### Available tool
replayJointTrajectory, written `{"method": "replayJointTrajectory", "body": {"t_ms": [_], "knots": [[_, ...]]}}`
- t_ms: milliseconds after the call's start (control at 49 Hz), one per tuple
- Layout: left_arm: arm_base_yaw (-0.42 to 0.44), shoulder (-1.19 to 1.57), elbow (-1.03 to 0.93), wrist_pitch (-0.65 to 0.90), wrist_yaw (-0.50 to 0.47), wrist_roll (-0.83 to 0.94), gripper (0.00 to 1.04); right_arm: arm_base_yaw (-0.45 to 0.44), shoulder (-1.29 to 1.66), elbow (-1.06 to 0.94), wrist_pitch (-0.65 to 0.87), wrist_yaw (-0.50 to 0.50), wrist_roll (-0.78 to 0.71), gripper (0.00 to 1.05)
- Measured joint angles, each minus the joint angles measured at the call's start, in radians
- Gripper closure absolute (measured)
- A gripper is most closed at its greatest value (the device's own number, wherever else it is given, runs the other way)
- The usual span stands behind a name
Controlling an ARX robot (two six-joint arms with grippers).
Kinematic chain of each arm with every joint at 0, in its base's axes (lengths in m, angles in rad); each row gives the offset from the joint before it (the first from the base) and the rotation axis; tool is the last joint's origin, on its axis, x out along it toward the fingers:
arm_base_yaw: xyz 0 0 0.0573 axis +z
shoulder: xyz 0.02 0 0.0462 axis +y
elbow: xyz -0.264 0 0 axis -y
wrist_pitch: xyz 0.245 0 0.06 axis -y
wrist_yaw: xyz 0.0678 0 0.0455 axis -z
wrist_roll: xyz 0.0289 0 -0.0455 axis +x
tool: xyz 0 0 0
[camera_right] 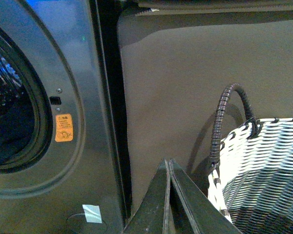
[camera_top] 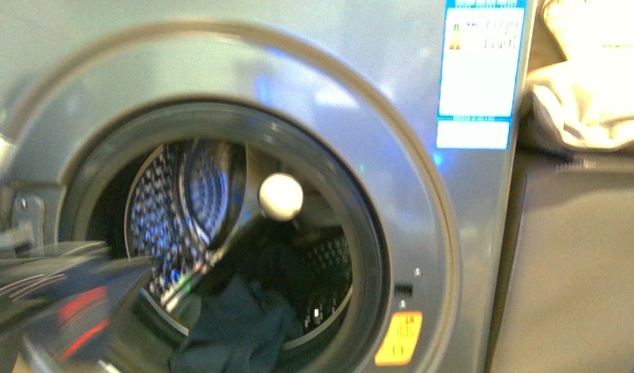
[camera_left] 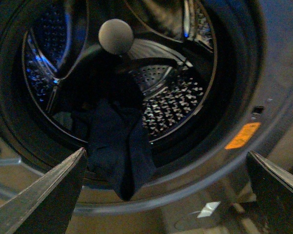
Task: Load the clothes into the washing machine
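- The clothes (camera_left: 118, 146) lie in the washing machine (camera_top: 423, 233) mouth, draped over its lower lip.
- The left hand (camera_left: 166, 195), fingers apart and empty, faces them and is nearer.
- The right hand (camera_right: 169, 195), fingers together, sits aside by a basket (camera_right: 263, 165).

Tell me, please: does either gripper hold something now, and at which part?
Nothing is held. The left gripper is open before the washing machine, apart from the clothes. The right gripper is shut and empty.

No text is legible on either sticker.
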Motion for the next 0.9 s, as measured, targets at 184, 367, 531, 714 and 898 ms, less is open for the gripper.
{"method": "replayJointTrajectory", "body": {"t_ms": [184, 367, 531, 714, 898], "knots": [[-0.077, -0.343, -0.114, -0.306, -0.335, 0.032, 0.32, 0.0, 0.0, 0.0, 0.0, 0.001, 0.0, 1.02], [-0.004, -0.597, -0.176, -0.433, -0.269, 0.043, 0.69, 0.0, 0.0, 0.0, 0.0, 0.0, 0.0, 1.02], [0.063, -0.666, -0.21, -0.489, -0.209, 0.045, 1.02, 0.0, 0.0, 0.0, 0.0, 0.0, 0.0, 1.02], [0.189, -0.739, -0.225, -0.541, -0.069, 0.047, 1.01, 0.0, 0.0, 0.0, 0.0, 0.0, 0.0, 1.02], [0.213, -0.797, -0.246, -0.555, -0.066, 0.047, 1.01, 0.0, 0.0, 0.0, 0.0, -0.002, 0.0, 1.02]]}}
